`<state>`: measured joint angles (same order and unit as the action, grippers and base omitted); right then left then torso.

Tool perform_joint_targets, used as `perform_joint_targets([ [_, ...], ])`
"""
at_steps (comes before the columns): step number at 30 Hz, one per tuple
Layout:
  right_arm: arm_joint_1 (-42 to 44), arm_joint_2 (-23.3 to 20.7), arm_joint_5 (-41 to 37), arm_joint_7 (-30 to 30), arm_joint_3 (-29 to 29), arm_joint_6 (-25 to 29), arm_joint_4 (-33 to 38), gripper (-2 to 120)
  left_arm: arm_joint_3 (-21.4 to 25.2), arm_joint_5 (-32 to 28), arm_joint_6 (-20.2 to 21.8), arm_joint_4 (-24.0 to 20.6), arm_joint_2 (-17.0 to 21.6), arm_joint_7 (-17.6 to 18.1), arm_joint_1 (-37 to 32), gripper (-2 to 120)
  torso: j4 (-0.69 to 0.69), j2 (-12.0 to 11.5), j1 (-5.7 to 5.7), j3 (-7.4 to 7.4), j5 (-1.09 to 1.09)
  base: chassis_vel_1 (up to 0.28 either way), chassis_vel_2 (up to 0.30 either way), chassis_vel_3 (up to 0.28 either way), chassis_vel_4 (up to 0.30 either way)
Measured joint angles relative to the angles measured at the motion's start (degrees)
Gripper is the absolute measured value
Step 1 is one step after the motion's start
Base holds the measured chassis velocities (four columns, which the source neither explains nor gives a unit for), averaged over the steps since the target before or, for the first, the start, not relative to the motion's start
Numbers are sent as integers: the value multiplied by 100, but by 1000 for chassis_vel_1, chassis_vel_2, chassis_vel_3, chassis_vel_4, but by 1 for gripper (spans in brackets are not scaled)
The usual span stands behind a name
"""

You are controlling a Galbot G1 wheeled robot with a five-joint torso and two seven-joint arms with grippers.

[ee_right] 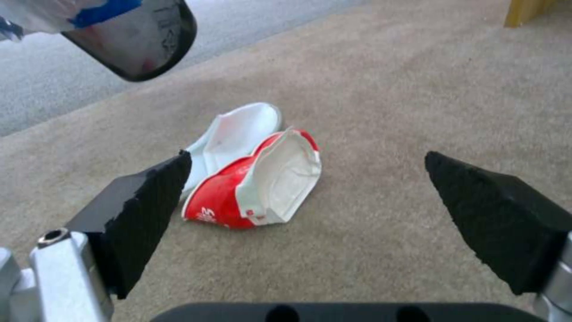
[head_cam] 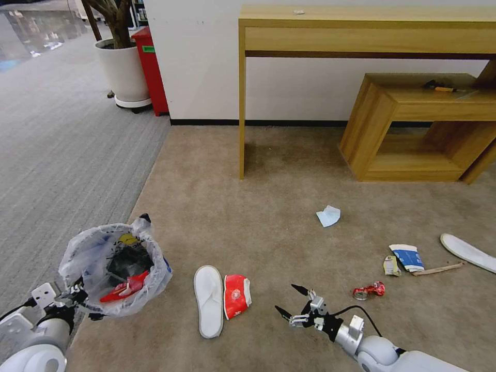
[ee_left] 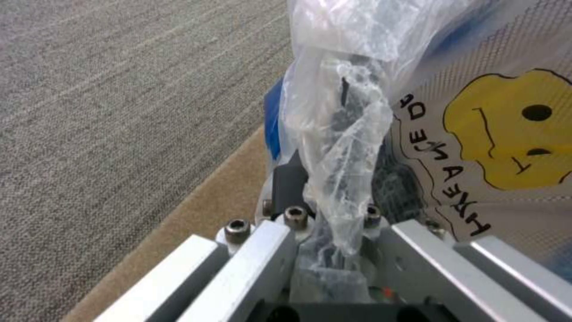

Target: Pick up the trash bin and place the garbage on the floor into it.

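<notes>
Bin held off the floor, litter ahead

Left tool (head_cam: pixel 77 297) was clamped on the trash bin (head_cam: pixel 116 268), red wrapper (head_cam: pixel 124 290) inside; right tool (head_cam: pixel 289 302), jaws apart, hovered near red carton (head_cam: pixel 236 295) beside white slipper (head_cam: pixel 208 299) on beige carpet (head_cam: pixel 268 217)

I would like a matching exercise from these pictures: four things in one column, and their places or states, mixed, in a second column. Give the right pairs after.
Column 1
1. trash bin
2. right gripper
3. red carton
4. crushed can

Column 2
a. open, low over the carpet
b. lies touching a white slipper
c. held up by the left gripper
d. lies near a paper cup

Pairs: 1-c, 2-a, 3-b, 4-d
</notes>
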<state>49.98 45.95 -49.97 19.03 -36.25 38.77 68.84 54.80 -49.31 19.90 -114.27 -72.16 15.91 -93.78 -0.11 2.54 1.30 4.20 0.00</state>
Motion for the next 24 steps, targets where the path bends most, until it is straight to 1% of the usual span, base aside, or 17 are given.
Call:
perform_joint_targets([
  [11,-197,302,-297,-56,-192,-169,-303,98,-11,-33,22,-229,-57,12,-32,0,0,0,0,0,0,0,0,0,0],
  [15,-292,438,-352,-66,-276,-240,-522,98,-13,-59,43,-284,-48,21,-35,0,0,0,0,0,-1,0,0,0,0],
  [17,-444,614,-391,-31,-395,-264,-845,98,-13,-98,65,-342,-26,32,-41,0,0,0,0,0,0,0,0,0,0],
  [18,-444,614,-391,-31,-395,-264,-845,98,-13,-98,65,-342,-26,32,-41,0,0,0,0,0,0,0,0,0,0],
  [24,-781,977,-478,16,-719,-302,-1321,96,1,-159,82,-442,29,53,-62,0,1,0,0,0,0,0,0,0,0],
])
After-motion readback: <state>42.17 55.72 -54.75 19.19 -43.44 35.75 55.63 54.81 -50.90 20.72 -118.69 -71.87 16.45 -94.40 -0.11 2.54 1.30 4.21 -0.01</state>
